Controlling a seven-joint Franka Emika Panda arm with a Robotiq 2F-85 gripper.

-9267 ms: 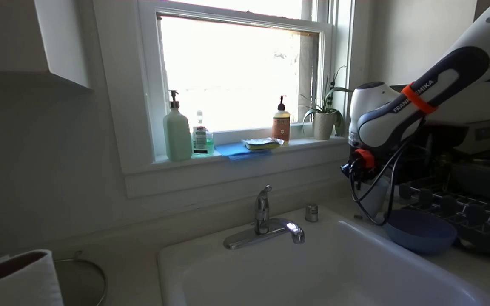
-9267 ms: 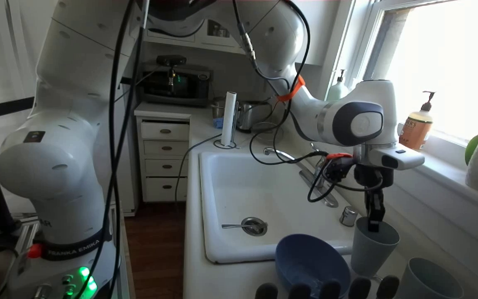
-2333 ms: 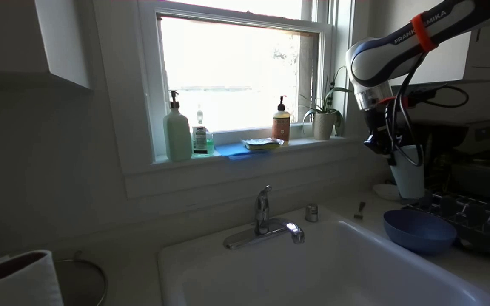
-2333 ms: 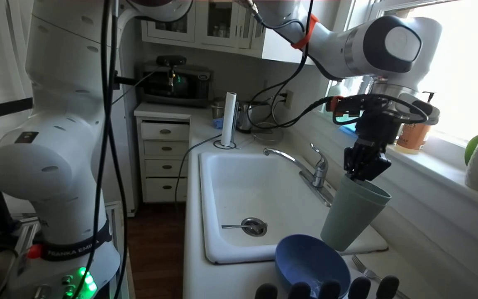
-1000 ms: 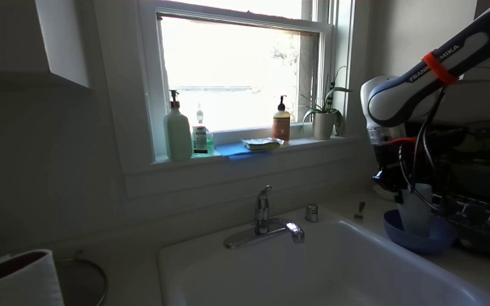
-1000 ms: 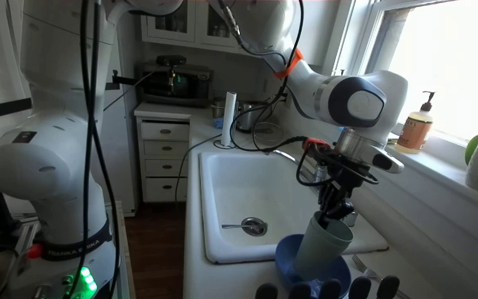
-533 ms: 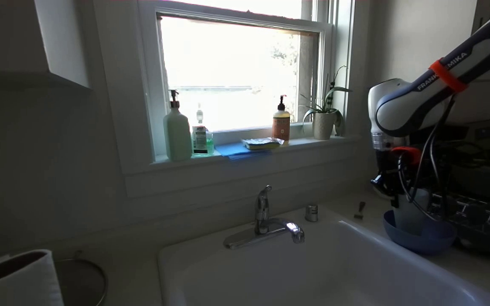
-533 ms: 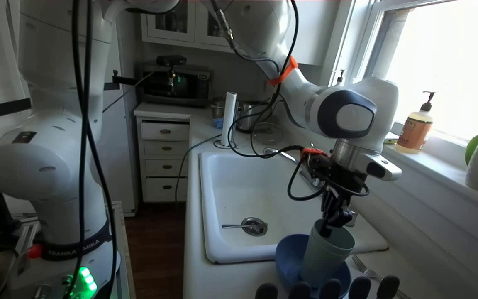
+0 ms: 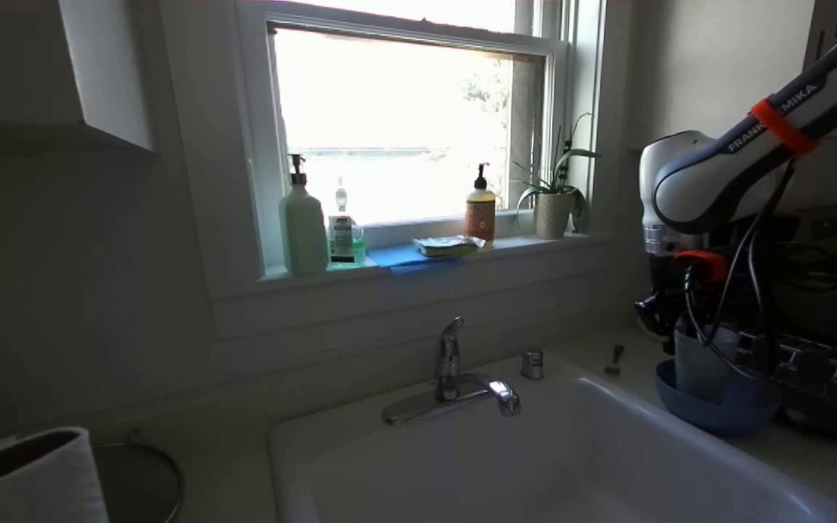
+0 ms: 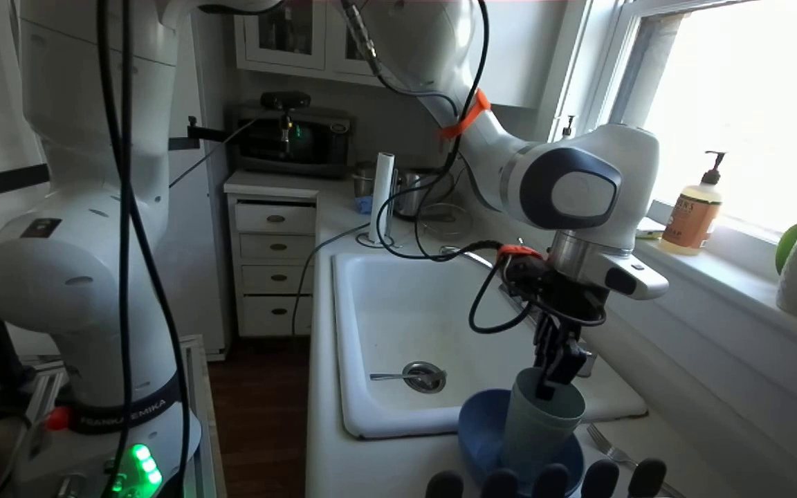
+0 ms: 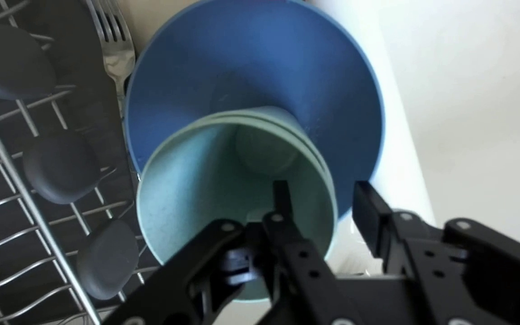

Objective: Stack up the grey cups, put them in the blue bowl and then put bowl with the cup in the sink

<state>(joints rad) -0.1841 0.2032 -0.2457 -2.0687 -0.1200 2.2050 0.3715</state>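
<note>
The grey cups are stacked, with two rims showing in the wrist view. The stack stands slightly tilted inside the blue bowl, toward one side of it. Both exterior views show the cups in the bowl on the counter. My gripper is open at the cup rim. One finger is inside the cup, the other outside, with gaps to the wall. In an exterior view the gripper is above the bowl. The white sink is beside the bowl.
A wire dish rack with dark knobs stands close beside the bowl. A fork lies between rack and bowl. The chrome tap rises behind the basin. A utensil lies by the drain. Bottles and a plant line the sill.
Earlier the two cups stood apart on the counter. Later my gripper carried the cups over the bowl and lowered them in. Now the fingers have opened and the stack stands more upright.
</note>
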